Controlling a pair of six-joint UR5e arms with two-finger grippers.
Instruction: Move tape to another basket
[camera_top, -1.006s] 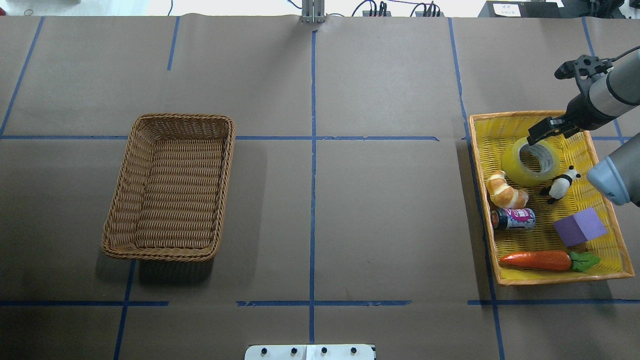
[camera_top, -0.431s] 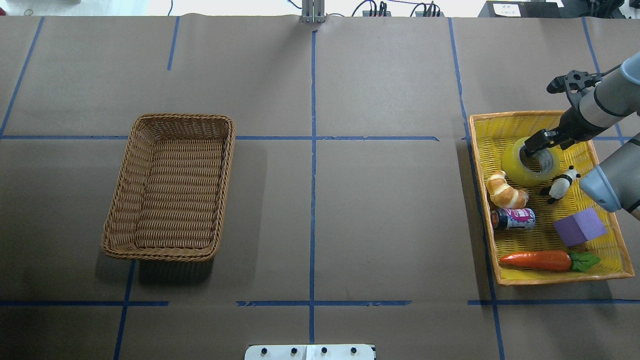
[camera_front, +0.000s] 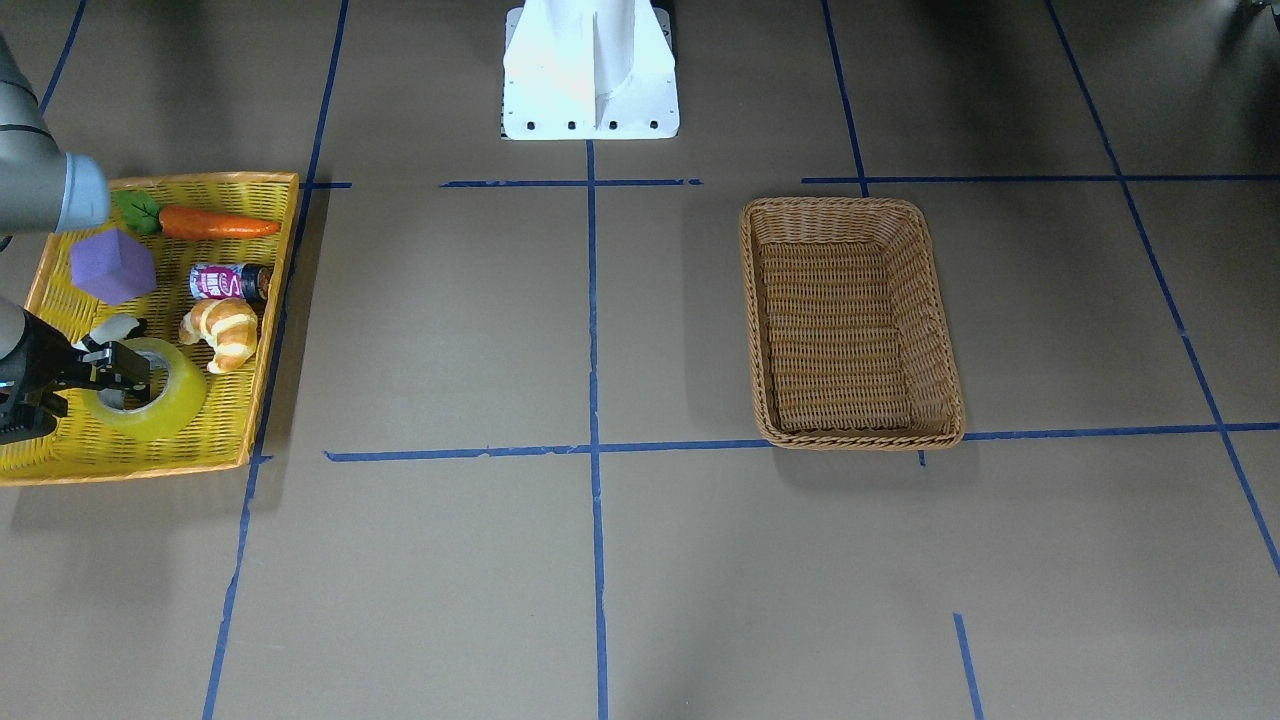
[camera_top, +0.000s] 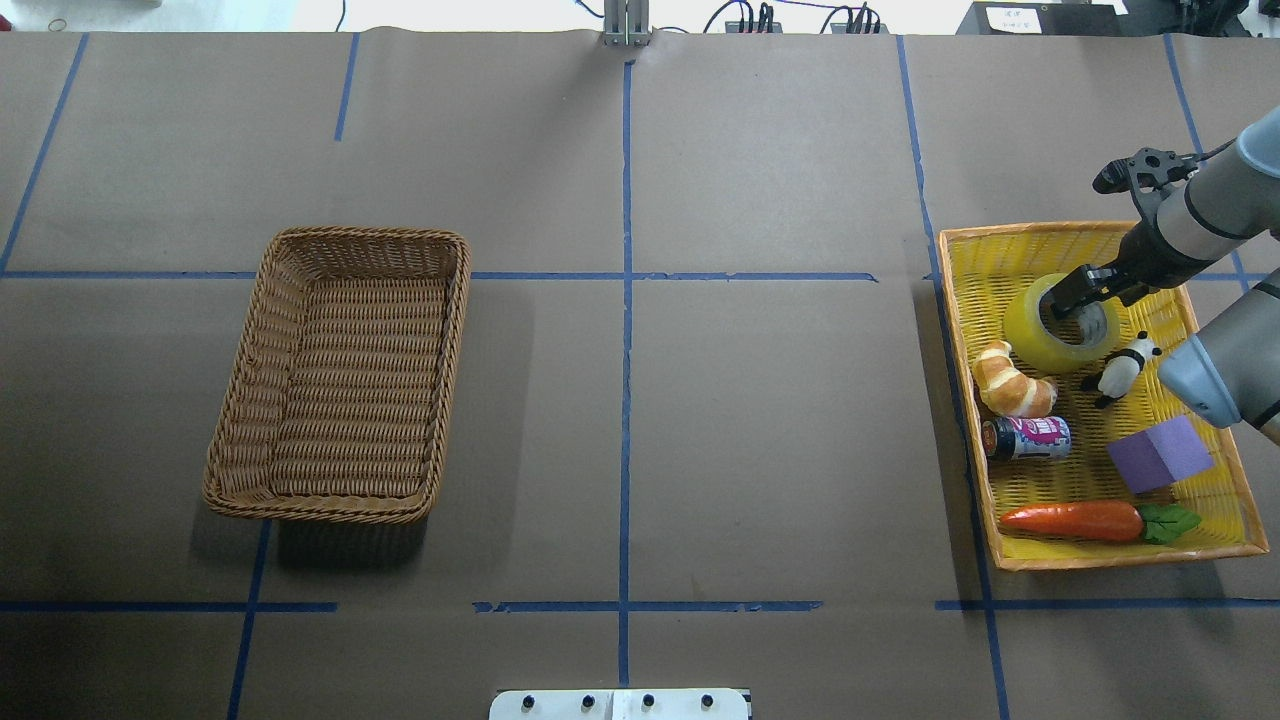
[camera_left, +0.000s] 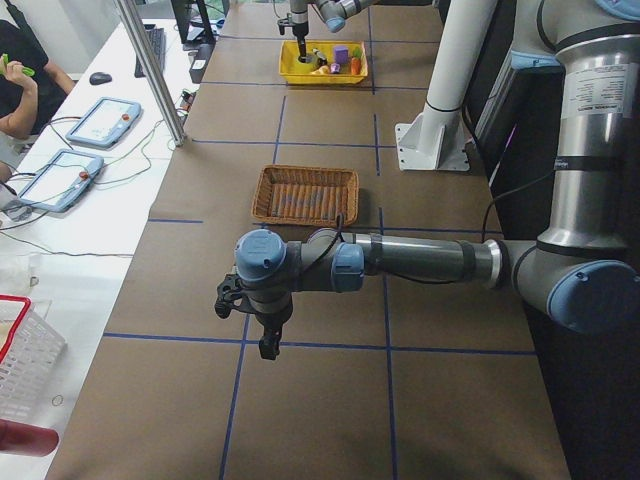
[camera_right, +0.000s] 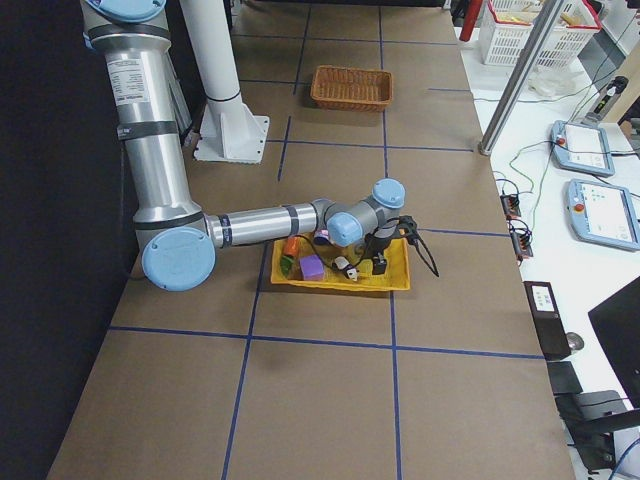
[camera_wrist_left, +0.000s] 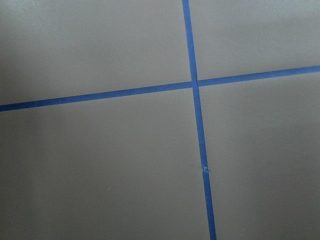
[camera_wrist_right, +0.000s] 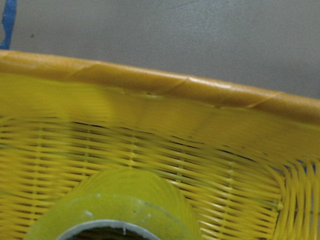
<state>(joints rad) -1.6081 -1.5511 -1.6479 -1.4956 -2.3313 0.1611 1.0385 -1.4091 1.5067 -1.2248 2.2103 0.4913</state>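
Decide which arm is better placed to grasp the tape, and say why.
Right. Its end effector sits at the tape in the yellow tray; the left end effector hangs far off, beyond the basket.

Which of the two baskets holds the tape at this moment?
The flat yellow tray with the orange rim: the tape lies in it, not in the brown wicker basket.

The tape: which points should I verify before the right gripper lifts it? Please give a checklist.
1. The right gripper is at the core of the tape: ok.
2. Grip closed on the roll's wall: cannot tell.
3. The panda and the croissant are apart from the tape: cannot tell; both are very close.
4. The basket holds nothing: ok.
5. The left arm is away from the path from the yellow tray to the basket: ok.
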